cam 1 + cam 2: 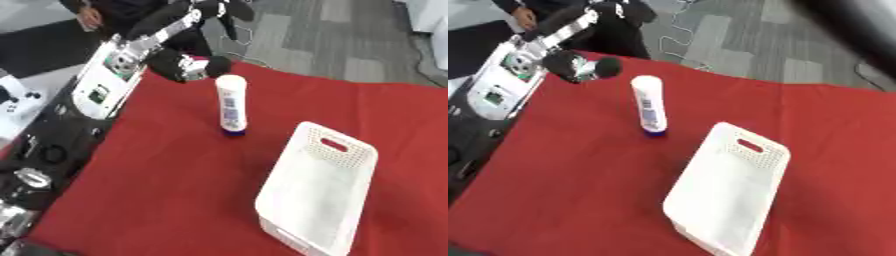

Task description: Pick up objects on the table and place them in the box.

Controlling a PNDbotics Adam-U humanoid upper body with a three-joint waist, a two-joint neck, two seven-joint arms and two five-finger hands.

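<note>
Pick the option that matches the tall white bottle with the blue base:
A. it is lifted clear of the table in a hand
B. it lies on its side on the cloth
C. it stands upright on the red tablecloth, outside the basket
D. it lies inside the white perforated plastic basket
C: the tall white bottle with the blue base stands upright on the red tablecloth, apart from the white perforated plastic basket, which holds nothing.

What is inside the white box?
Nothing shows inside the white box; its bare floor and walls are visible. The white bottle stands outside, on the red cloth.
</note>
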